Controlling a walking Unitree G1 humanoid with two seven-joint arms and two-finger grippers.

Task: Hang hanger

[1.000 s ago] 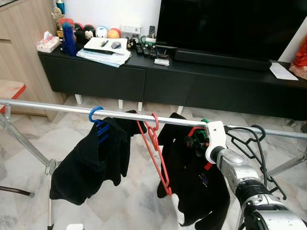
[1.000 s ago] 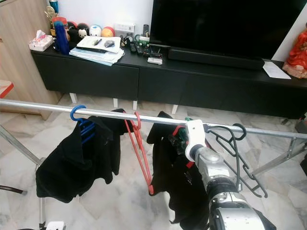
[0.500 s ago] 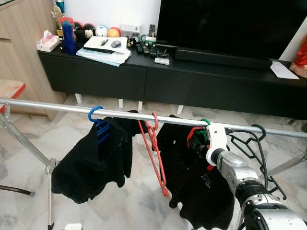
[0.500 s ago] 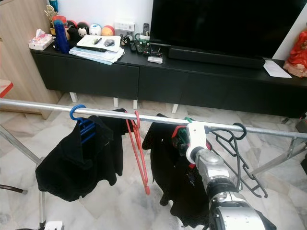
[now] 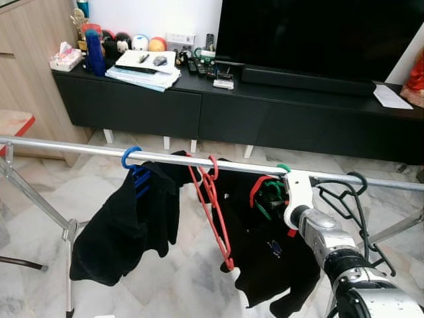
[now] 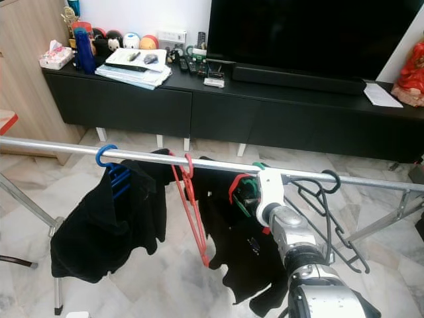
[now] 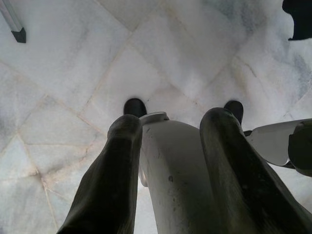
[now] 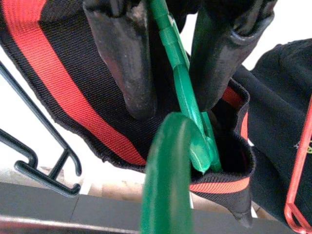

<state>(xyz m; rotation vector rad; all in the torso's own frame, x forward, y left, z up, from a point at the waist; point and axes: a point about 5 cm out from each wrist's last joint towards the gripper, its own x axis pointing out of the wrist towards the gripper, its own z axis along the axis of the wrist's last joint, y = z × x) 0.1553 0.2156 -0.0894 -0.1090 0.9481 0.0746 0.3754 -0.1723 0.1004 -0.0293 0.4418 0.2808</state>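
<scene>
- The right gripper (image 8: 170, 63) was raised to the metal rail (image 5: 79, 149), its two black fingers (image 8: 124, 58) pinching the green hanger (image 8: 183, 87).
- The green hanger carried a black shirt with a red collar (image 5: 275, 255); its hook sat at the rail just above the gripper.
- A red hanger (image 5: 215, 212) hung near its left, black hangers (image 5: 351, 205) just right.
- The left gripper (image 7: 170, 146) pointed at the marble floor (image 7: 73, 73), fingers spread, holding nothing.

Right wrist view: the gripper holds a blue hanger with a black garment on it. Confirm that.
Not quite. The hanger between the right gripper's fingers is green, not blue, as the right wrist view shows. The blue hanger hangs further left on the rail. The black garment part is correct.
</scene>
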